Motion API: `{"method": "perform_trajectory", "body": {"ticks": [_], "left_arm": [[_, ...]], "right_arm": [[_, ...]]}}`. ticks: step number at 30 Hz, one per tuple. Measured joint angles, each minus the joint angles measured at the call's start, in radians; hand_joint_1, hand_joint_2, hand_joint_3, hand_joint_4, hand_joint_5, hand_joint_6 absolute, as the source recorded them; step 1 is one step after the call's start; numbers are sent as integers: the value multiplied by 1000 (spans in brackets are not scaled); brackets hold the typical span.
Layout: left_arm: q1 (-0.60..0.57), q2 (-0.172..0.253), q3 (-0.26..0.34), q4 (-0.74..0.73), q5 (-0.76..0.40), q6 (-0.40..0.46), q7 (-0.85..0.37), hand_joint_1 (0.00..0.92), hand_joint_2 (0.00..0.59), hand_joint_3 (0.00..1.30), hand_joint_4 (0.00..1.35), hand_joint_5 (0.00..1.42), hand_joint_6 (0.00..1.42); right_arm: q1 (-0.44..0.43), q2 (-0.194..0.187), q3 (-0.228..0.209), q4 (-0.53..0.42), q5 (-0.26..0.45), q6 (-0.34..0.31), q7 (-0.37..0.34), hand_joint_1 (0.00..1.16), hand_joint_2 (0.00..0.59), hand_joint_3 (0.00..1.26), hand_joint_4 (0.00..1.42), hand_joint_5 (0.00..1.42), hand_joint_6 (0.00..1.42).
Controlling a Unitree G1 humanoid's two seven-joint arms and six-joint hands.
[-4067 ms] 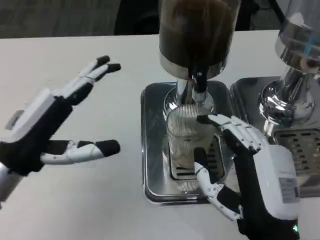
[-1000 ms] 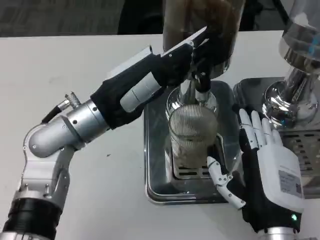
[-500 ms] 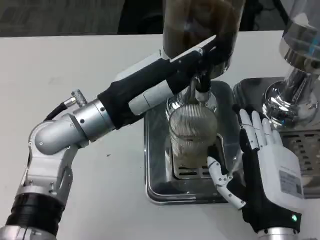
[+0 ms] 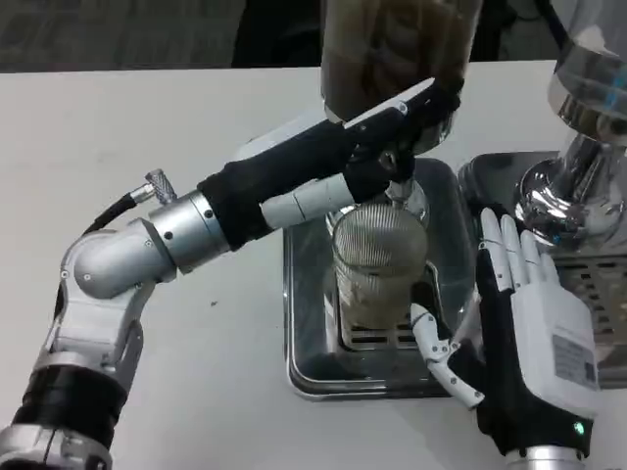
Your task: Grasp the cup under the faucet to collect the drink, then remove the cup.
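A ribbed clear cup (image 4: pixel 377 262) stands upright on the grate of a steel drip tray (image 4: pixel 304 294), right under the faucet (image 4: pixel 404 188) of a dispenser holding dark drink (image 4: pixel 397 44). My left hand (image 4: pixel 387 142) reaches across from the left and is held open at the faucet lever, its thumb lying under it; the fingertips are lost against the dark tank. My right hand (image 4: pixel 524 328) stands open just right of the cup, fingers straight and pointing away. Its thumb is near the cup's base, and no touch shows. The cup's lower part looks brownish.
A second dispenser with a chrome stem (image 4: pixel 573 186) and its own drip tray (image 4: pixel 598 274) stands close behind my right hand. My left forearm (image 4: pixel 186 235) passes over the back part of the tray's left edge. White table (image 4: pixel 196 117) lies to the left.
My left hand has come up a little and to the right, onto the faucet lever. My right hand has drifted slightly right, away from the cup. The cup has stayed put.
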Motion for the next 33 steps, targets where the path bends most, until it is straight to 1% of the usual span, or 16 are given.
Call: {"method": "perform_trajectory", "body": {"ticks": [8,13,19,23,29,32,33], "left_arm": [[-26,22,-34,46,49,-91,37,0,34,0,0,0,0],[-26,30,-55,55,54,-121,55,0,34,0,0,0,0],[-28,41,-72,64,88,-164,80,0,37,0,0,0,0],[-30,50,-94,73,116,-200,101,0,38,0,0,0,0],[-39,61,-110,97,128,-235,130,0,38,0,0,0,0],[-41,66,-124,103,130,-248,144,0,38,0,0,0,0],[-42,68,-128,104,131,-250,148,0,38,0,0,0,0]], "right_arm": [[6,2,-1,0,19,-3,-3,326,446,34,0,0,0],[6,1,-1,0,21,-3,-3,326,446,34,0,0,0],[6,1,-1,0,22,-3,-3,326,446,34,0,0,0],[7,1,-1,0,23,-3,-3,326,446,34,0,0,0],[9,1,-2,0,24,-3,-3,326,446,34,0,0,0],[10,1,-5,0,37,-7,-3,319,424,35,0,0,0],[10,1,-8,0,47,-15,-2,308,404,35,0,0,0]]}}
